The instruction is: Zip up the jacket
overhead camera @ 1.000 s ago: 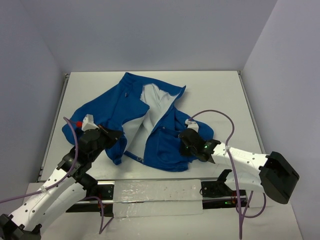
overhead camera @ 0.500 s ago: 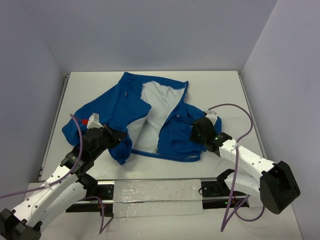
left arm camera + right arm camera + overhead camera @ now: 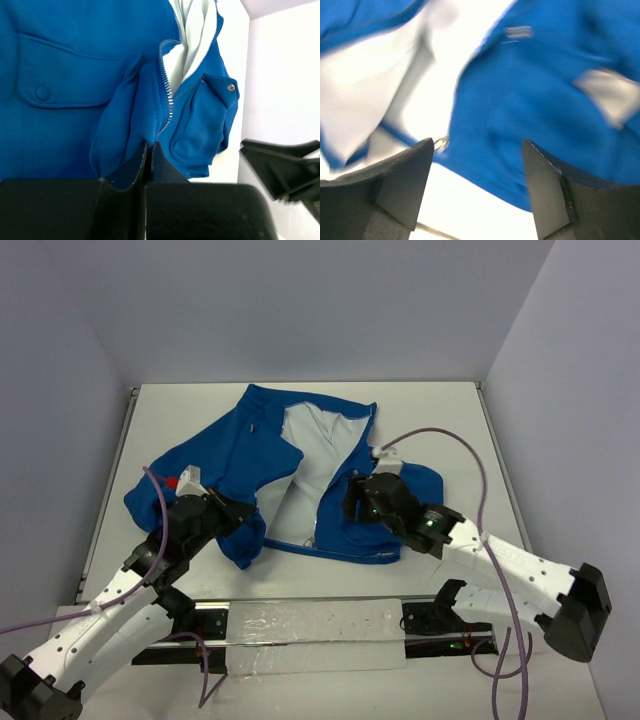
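The royal-blue jacket (image 3: pixel 235 455) lies open on the table, its white lining (image 3: pixel 305 455) showing between the two front panels. My left gripper (image 3: pixel 240 512) is shut on a fold of the jacket's left front edge (image 3: pixel 149 142), just below the zipper teeth (image 3: pixel 170 102). My right gripper (image 3: pixel 350 502) hovers open over the right front panel (image 3: pixel 530 90), with nothing between its fingers (image 3: pixel 402 180). A small metal zipper ring (image 3: pixel 440 144) shows at the panel's edge beside the left finger. The right wrist view is blurred.
The white table (image 3: pixel 440 420) is walled on three sides. A chest pocket with a button (image 3: pixel 43 93) lies left of the held fold. The right arm's purple cable (image 3: pixel 440 440) arches over the jacket's right side. A rail (image 3: pixel 300 620) runs along the near edge.
The right gripper pulled the right front panel rightward, then opened, let the fabric go and swung back left over the panel. The left gripper has kept its hold, shifting slightly.
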You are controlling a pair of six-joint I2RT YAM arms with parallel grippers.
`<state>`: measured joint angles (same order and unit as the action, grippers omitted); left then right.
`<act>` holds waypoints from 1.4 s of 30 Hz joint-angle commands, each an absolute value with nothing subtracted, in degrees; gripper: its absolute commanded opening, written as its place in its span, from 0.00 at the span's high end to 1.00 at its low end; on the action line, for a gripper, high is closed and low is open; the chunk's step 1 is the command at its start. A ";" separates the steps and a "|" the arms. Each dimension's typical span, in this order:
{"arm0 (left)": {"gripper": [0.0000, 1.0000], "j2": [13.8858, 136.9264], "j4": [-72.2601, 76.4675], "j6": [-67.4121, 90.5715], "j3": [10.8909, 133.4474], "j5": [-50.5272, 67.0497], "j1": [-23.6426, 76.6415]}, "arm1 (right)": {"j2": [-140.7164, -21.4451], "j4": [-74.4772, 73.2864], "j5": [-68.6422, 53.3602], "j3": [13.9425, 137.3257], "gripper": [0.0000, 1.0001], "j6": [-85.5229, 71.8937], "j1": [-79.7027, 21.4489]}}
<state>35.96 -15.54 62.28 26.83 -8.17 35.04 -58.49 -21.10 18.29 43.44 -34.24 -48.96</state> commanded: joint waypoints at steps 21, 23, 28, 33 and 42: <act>1.00 31.58 -20.94 63.54 28.74 -13.42 34.72 | -97.10 -19.86 13.54 61.90 0.56 -22.37 -65.22; 1.00 31.42 -21.05 63.54 28.69 -13.58 34.63 | -97.66 -19.36 15.71 62.00 0.56 -22.63 -65.21; 1.00 31.36 -20.92 63.21 28.90 -13.54 34.63 | -99.94 -18.58 18.97 62.31 0.57 -23.12 -65.13; 1.00 31.70 -20.42 63.02 28.96 -13.36 34.70 | -102.03 -17.70 19.54 62.10 0.59 -23.20 -65.04; 1.00 32.78 -19.16 62.84 28.56 -12.74 34.66 | -103.96 -16.01 18.59 60.00 0.69 -23.97 -65.16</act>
<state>32.58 -20.80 63.43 26.83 -12.43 35.04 -102.58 -17.89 16.92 60.38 -23.09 -65.10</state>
